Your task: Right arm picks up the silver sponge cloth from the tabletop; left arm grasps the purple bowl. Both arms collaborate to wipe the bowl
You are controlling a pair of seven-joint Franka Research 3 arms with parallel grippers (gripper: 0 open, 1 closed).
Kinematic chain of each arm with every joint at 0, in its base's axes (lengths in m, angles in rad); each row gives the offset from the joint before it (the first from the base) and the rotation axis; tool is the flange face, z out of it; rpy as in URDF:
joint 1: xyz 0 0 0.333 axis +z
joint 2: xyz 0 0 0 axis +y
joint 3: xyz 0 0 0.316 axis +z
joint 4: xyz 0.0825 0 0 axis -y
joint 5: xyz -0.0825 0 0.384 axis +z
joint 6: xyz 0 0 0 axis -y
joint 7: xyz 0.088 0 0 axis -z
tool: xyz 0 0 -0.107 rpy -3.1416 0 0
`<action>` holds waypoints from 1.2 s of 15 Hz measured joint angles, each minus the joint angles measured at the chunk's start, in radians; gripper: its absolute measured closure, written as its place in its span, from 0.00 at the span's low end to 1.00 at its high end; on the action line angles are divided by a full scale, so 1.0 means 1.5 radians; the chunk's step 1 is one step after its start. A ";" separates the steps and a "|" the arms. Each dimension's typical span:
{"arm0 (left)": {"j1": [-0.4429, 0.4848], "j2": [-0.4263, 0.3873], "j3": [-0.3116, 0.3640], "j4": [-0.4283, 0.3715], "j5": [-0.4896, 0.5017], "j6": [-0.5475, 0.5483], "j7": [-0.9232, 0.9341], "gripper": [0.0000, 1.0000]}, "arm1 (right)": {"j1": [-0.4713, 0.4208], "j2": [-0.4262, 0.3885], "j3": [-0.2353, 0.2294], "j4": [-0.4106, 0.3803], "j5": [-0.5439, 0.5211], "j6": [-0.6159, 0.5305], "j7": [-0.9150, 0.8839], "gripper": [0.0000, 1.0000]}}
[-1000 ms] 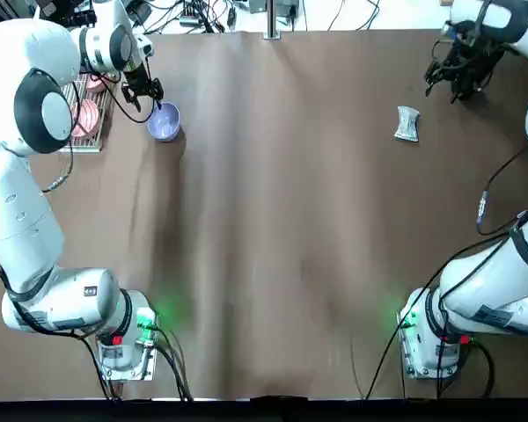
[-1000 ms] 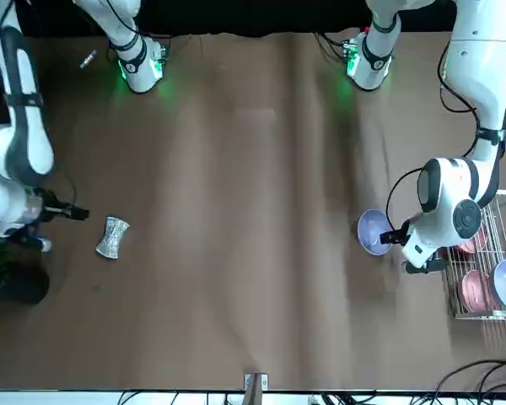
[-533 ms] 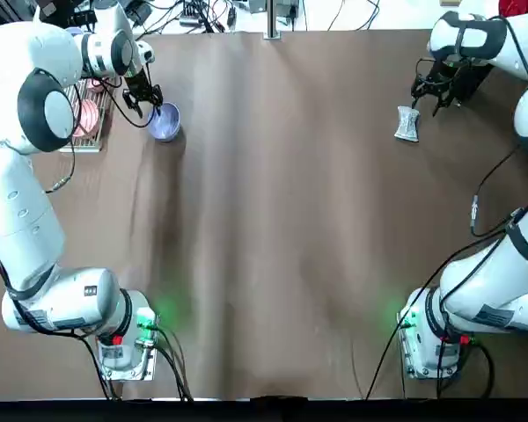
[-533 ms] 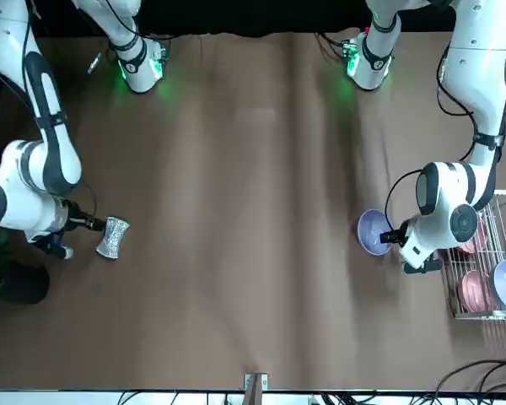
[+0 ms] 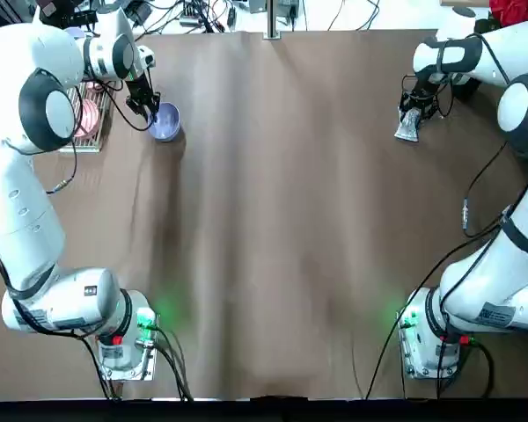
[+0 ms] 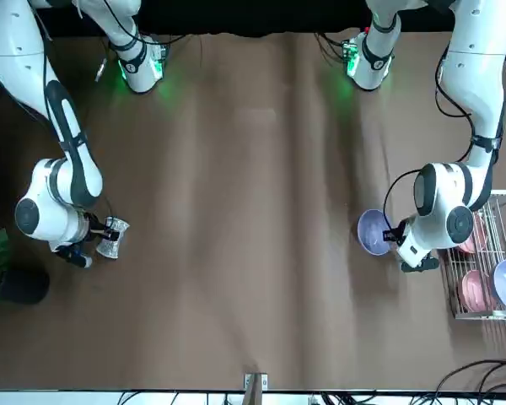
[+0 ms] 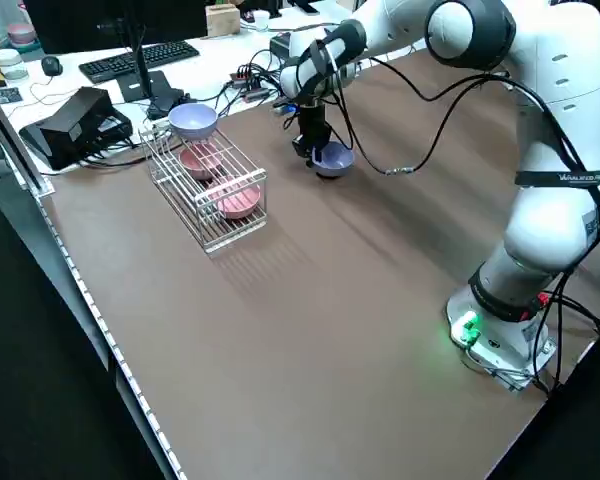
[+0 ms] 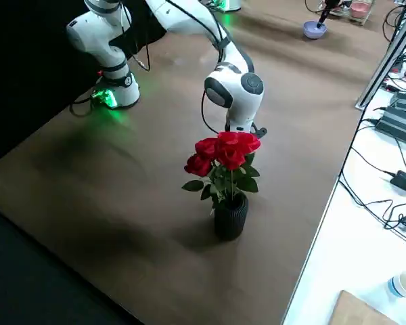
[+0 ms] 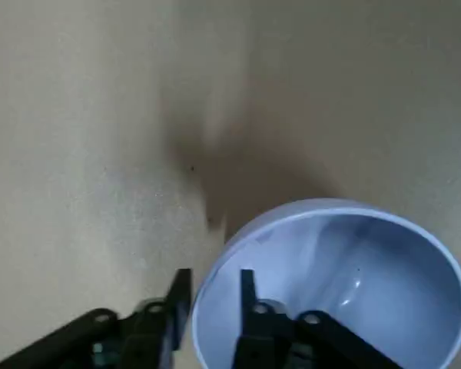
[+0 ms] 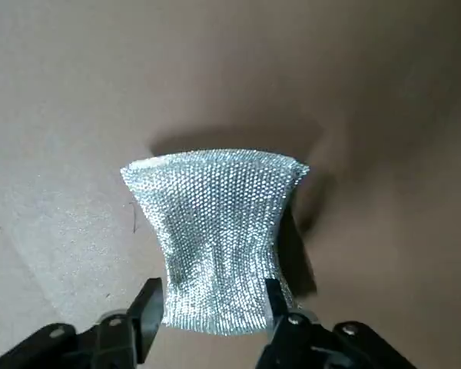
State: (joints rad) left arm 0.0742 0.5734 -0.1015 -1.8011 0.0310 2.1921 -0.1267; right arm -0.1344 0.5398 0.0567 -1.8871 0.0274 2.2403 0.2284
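Two open jaws astride sponge [image 10: 219, 238]

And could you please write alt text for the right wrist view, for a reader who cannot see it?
A silver sponge cloth lies on a brown tabletop, its near end between the open fingers of the right gripper. Its shadow falls beside it.
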 joint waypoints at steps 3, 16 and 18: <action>0.000 0.000 0.000 0.000 0.000 0.000 0.000 0.78 | 0.002 0.005 0.000 0.001 -0.001 0.002 0.000 0.44; -0.003 -0.042 -0.107 0.011 0.000 -0.026 -0.024 0.95 | 0.002 0.021 -0.002 0.007 -0.021 0.014 0.003 0.96; -0.005 -0.043 -0.149 0.011 0.000 -0.027 -0.048 0.95 | 0.002 0.021 -0.002 0.007 -0.021 0.013 0.016 0.98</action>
State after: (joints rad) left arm 0.0669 0.5096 -0.3256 -1.7846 0.0308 2.1517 -0.1981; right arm -0.1309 0.5713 0.0539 -1.8759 -0.0044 2.2605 0.2529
